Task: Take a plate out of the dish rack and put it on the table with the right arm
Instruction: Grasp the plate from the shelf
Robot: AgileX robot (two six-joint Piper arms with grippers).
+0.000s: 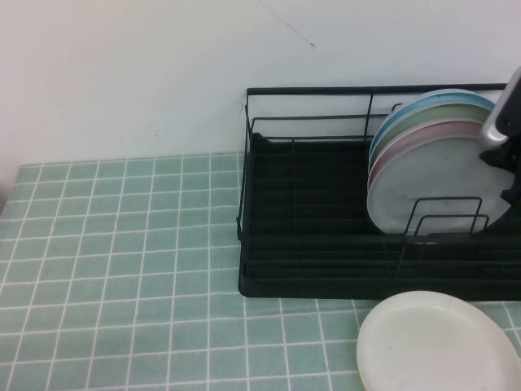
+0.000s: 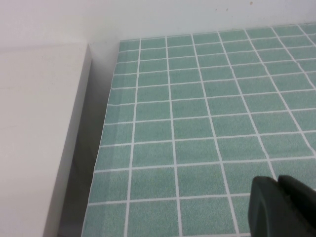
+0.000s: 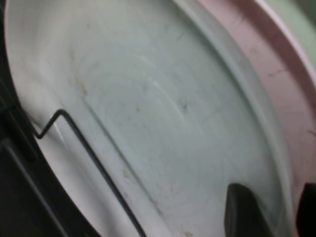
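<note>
On the right, a large black wire dish rack (image 1: 326,236) sits on a mint-green tiled counter (image 1: 122,269), its back against a white wall (image 1: 163,73). All places below are given relative to this rack.

At the rack's right end, several plates stand on edge, packed close together between upright wire dividers. The frontmost is the plate (image 1: 431,183) of the task: round, pale grey-white, its faintly ringed underside facing the rack's front. Directly behind it stands a pink plate (image 1: 407,138), then a pale green plate (image 1: 411,120) and a blue plate (image 1: 431,99).

The right arm (image 1: 506,122), black with a silver-grey piece, reaches down at the rack's right end, in front of the grey-white plate's right edge. In the right wrist view, the right pincer (image 3: 276,207) is parted, one dark finger (image 3: 242,212) on the grey-white plate's face and the other on the far side of its rim, towards the pink plate. Whether the fingers touch the plate cannot be told.

A cream-white plate (image 1: 435,342) lies flat on the counter just in front of the rack's right end.

The left pincer (image 2: 281,205) is above bare counter tiles, far from the rack; its two dark fingertips sit pressed together, closed on nothing.
</note>
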